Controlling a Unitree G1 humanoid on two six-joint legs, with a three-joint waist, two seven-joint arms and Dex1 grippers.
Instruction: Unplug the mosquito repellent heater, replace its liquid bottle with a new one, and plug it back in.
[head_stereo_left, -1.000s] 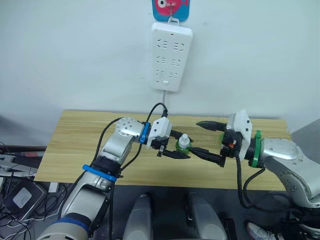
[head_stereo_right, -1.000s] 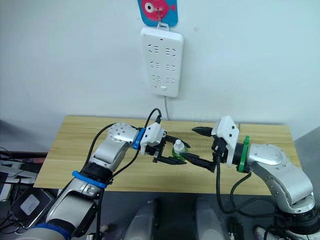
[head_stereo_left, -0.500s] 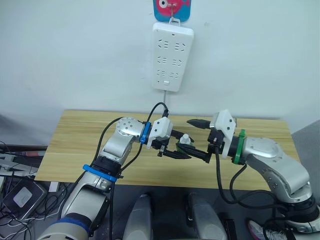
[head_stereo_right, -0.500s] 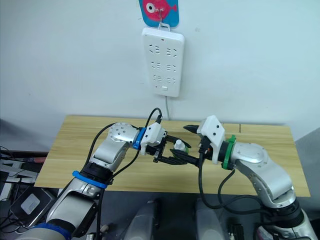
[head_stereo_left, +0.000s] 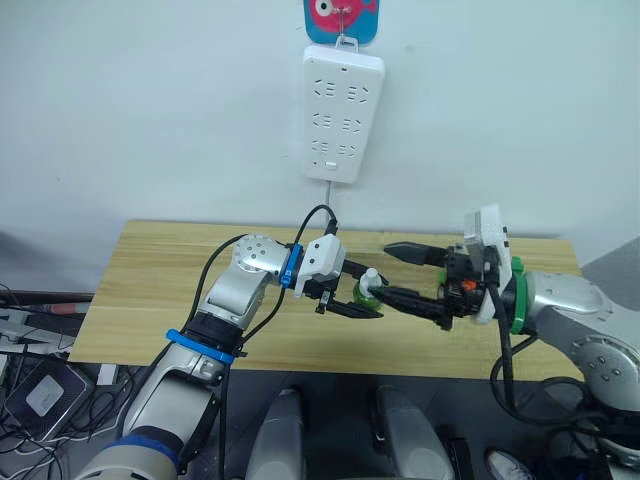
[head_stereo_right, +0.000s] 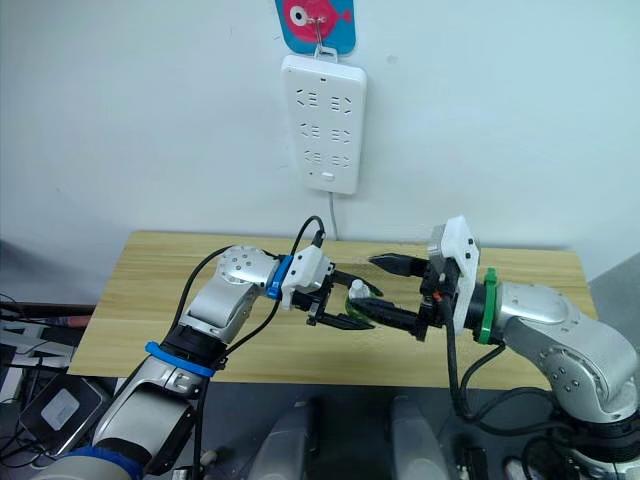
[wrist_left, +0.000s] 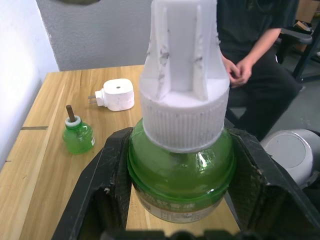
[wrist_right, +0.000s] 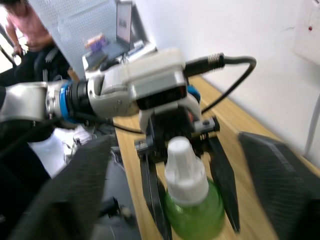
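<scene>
The left gripper (head_stereo_left: 352, 297) is clamped on a capped bottle (wrist_left: 181, 165), its two black fingers (wrist_left: 97, 200) pressed against the green sides. That bottle is clear green plastic full of liquid, with a ribbed white collar and a tall fluted white cap (wrist_right: 184, 170), and it is held upright above the table (head_stereo_left: 150, 290). The right gripper (head_stereo_left: 400, 272) faces it from the other side with its jaws spread wide, one finger on each side of the cap, neither touching.

Beyond the held bottle, the heater (wrist_left: 115, 95) lies on its side on the table, a small rounded white block with a little hole in its face and prongs sticking out. Just beside the heater stands a second bottle (wrist_left: 78, 136), green, uncapped, with a dark wick. So there are two bottles and one heater. A power strip (head_stereo_left: 342, 114) hangs on the wall above the table. A person (wrist_left: 255, 65) sits past the table's far end.
</scene>
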